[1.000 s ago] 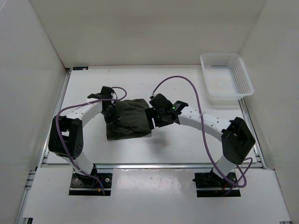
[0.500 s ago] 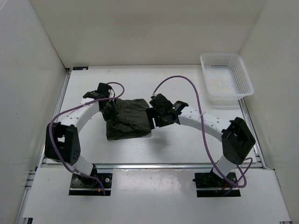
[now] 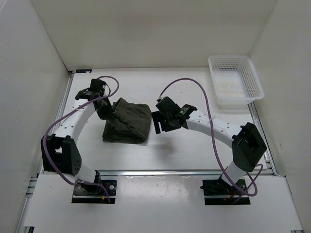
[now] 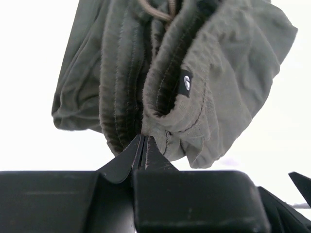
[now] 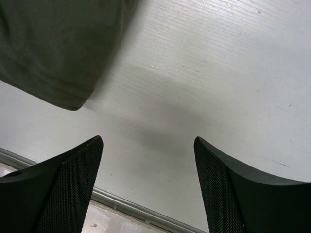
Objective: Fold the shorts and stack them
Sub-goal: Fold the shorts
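The dark olive-green shorts (image 3: 127,122) lie bunched and folded on the white table, left of centre. My left gripper (image 3: 110,112) is at their upper left edge, shut on the gathered waistband. In the left wrist view the shorts (image 4: 194,77) hang from the closed gripper tips (image 4: 144,141), with the light drawstring at the top. My right gripper (image 3: 158,125) is open and empty just right of the shorts. The right wrist view shows a corner of the shorts (image 5: 53,53) at upper left, apart from the open gripper (image 5: 148,145).
A white mesh basket (image 3: 235,81) stands at the back right of the table. White walls enclose the left, back and right sides. A metal rail (image 3: 160,171) runs along the table's front edge.
My left gripper has pulled the waistband up and to the left, dragging the shorts left. The right gripper, earlier at the shorts' right edge, now stands apart from them.
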